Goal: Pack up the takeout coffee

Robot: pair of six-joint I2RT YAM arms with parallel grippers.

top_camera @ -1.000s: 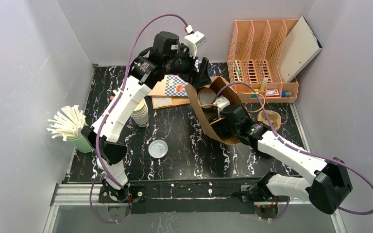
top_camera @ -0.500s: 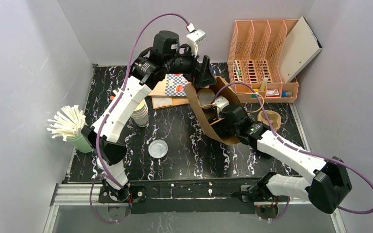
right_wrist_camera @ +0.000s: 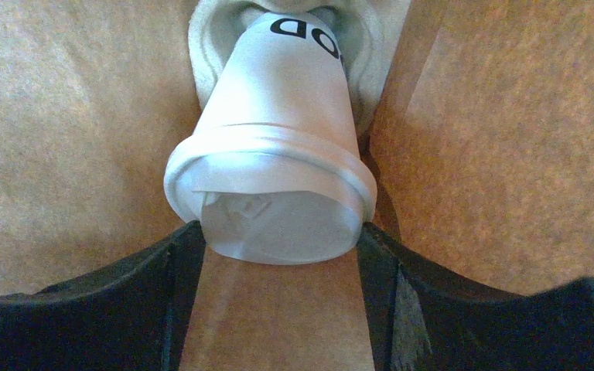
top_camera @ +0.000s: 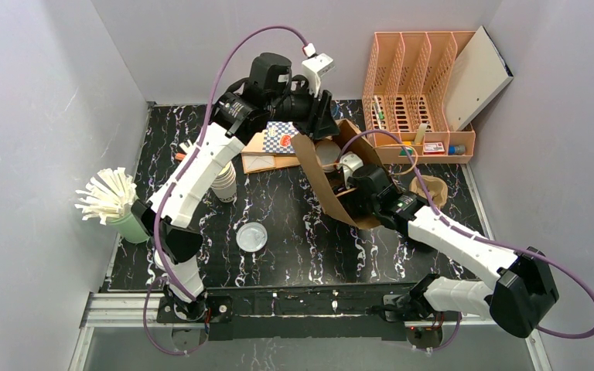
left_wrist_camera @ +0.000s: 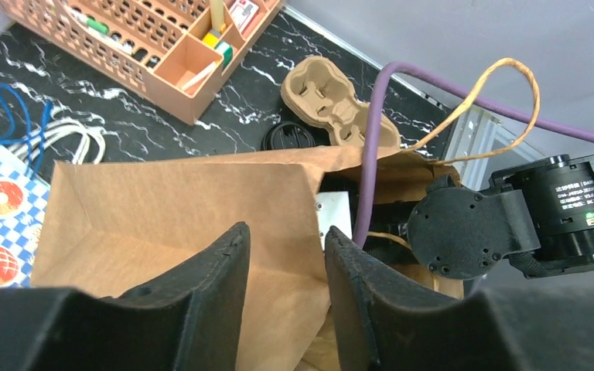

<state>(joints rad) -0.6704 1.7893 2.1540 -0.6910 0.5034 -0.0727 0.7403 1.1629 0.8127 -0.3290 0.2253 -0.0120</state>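
Because the brown paper bag (top_camera: 319,185) is standing up around them, the right fingers (right_wrist_camera: 278,232) are hiding in the view from above. The wrist camera is showing them inside the bag, spread wide and pressing on both sides of a white lid. That lid is capping a pale cream coffee cup (right_wrist_camera: 278,116). The cup's bottom is hiding in a gray pulp cup holder (right_wrist_camera: 209,54), and its black letters are getting cut off. The left fingers (left_wrist_camera: 285,239) are hanging half open over the bag's top edge; I cannot tell if they are touching the paper. The bag is sitting on the tabletop (top_camera: 278,209).
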